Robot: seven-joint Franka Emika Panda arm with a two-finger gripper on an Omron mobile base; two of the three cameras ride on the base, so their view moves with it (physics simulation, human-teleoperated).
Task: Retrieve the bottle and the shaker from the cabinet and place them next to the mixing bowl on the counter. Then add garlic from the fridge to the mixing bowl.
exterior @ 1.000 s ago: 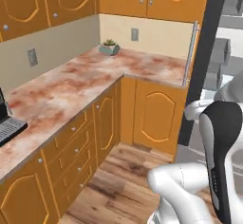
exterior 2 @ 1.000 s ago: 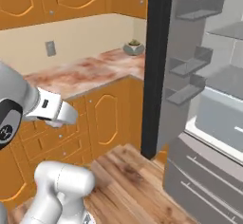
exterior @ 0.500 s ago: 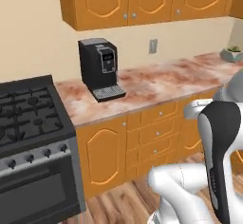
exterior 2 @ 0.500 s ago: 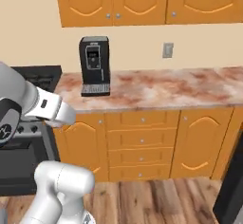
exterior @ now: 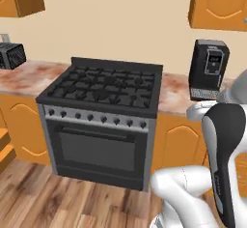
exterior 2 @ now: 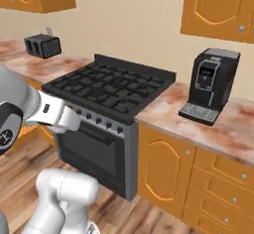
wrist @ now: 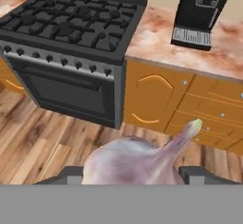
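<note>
- Between claw [wrist: 130,175] tips: garlic [wrist: 137,159] gripped, jaws part-open around the bulb.
- Swung from fridge past coffee maker [exterior 2: 211,85] to stove [exterior: 103,89].
- Fetch done; bowl drop pending.

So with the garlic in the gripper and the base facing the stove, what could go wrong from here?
1. The garlic sits between small finger tips over wooden floor; a jolt while driving could drop it there.
2. No mixing bowl is in sight, just the stove, coffee machine and toaster, so the base likely has further to go, prolonging that risk.
3. The arm extends toward the stove front; turning close could clip it.
</note>
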